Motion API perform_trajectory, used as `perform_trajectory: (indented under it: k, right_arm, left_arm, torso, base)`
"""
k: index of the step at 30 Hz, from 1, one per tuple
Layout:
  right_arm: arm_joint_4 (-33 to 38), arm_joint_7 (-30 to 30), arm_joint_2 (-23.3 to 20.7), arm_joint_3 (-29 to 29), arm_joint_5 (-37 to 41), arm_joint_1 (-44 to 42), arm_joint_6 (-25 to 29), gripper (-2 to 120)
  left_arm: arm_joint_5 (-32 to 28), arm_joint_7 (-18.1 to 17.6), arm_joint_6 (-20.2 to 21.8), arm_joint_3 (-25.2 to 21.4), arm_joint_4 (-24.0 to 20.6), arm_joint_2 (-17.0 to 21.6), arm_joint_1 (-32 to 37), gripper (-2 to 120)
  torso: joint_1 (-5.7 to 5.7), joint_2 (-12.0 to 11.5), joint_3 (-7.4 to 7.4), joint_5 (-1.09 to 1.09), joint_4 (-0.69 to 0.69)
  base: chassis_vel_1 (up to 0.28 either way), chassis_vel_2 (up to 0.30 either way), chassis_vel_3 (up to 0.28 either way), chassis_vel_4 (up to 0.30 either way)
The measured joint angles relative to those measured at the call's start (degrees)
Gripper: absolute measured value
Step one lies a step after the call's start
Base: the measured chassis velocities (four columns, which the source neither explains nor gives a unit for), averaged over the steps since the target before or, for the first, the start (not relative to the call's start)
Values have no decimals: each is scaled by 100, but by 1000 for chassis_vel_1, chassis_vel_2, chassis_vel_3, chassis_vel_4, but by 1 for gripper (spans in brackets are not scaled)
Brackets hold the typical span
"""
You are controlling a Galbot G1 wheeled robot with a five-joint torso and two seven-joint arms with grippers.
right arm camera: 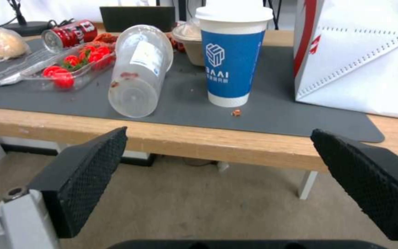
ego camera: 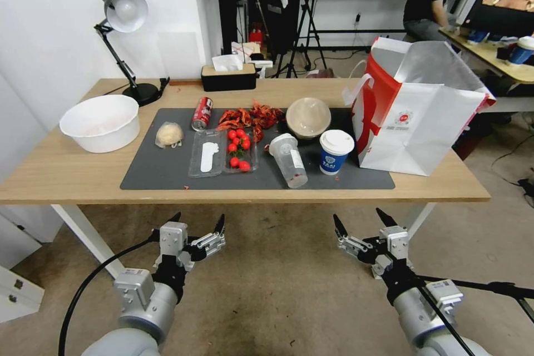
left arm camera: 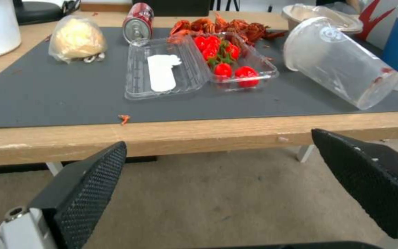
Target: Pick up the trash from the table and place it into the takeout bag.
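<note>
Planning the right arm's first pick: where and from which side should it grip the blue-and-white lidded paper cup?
Probably around the blue sleeve of the blue-and-white lidded paper cup, below the white lid, coming level from the table's near edge. It stands upright, so its round wall suits the open right gripper; the tipped clear plastic cup and white takeout bag crowd its sides.

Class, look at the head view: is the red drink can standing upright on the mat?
No, the red drink can lies on its side on the dark grey mat.
</note>
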Motion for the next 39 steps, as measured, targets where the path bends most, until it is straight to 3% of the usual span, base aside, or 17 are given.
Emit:
perform_trajectory:
  k: [9, 20, 28, 39]
  right_arm:
    - [-168, -28, -153, 139, 8, 204, 487, 100]
    - [-869, -169, -1031, 286, 640, 1382, 1304, 100]
    - [-1332, -7, -1665, 91, 1267, 2163, 1031, 100]
    - [-2063, -124, -2017, -258, 1886, 3043, 1024, 100]
  left_arm:
    - [-5, -13, -44, 0, 50, 35, -54, 100]
    - [6, -26, -81, -2, 98, 7, -62, 100]
    - [43, -35, -105, 1, 106, -36, -50, 100]
    - [68, -41, -141, -17, 141, -84, -36, 100]
  torso:
    - [0, 0, 0, 0, -1]
    - [0, 0, 0, 1, 0]
    - [0, 0, 0, 1, 0]
    - [0, 0, 0, 1, 0]
  base:
    - [0, 0, 0, 0]
    - [0, 0, 0, 0]
    - [0, 0, 0, 0]
    - [0, 0, 0, 0]
